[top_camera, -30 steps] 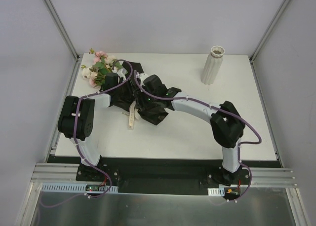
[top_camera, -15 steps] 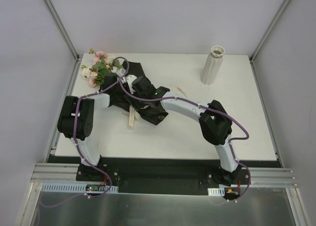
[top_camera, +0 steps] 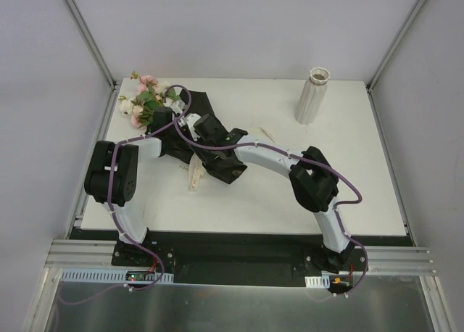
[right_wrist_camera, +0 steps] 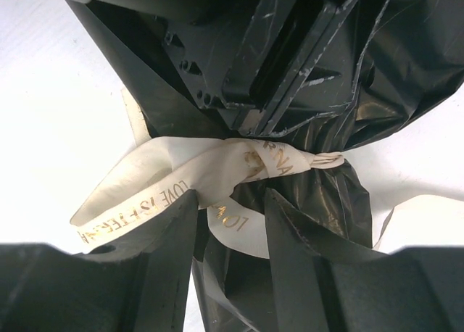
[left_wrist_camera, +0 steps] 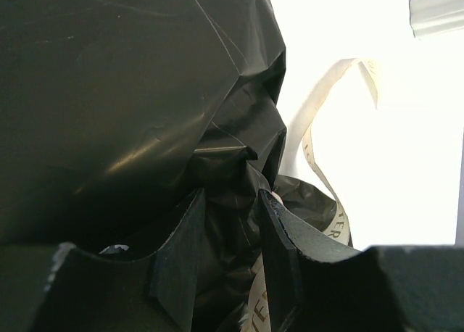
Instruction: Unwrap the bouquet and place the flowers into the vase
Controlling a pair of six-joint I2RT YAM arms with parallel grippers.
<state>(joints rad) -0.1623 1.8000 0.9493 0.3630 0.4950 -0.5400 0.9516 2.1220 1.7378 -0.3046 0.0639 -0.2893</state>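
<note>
The bouquet lies at the table's far left, its flowers (top_camera: 145,101) sticking out of the black wrapping (top_camera: 221,165). My left gripper (top_camera: 174,127) (left_wrist_camera: 232,198) is shut on the bunched wrapping (left_wrist_camera: 145,93) at the bouquet's neck. Just right of it, my right gripper (top_camera: 197,129) (right_wrist_camera: 230,198) is open and straddles the cream ribbon (right_wrist_camera: 239,162) below its knot. One fingertip (right_wrist_camera: 181,209) touches the ribbon loop. A ribbon tail (top_camera: 194,176) trails on the table. The white ribbed vase (top_camera: 314,94) stands upright at the far right.
The frame post and wall (top_camera: 101,114) run close along the flowers' left side. The right arm's elbow (top_camera: 312,183) hangs over the table's middle right. White table surface (top_camera: 290,194) lies between the wrapping and the vase.
The right arm has moved a little at the bouquet's neck, and its jaws have narrowed around the ribbon. The ribbon tail has shifted slightly. The left arm has stayed put.
</note>
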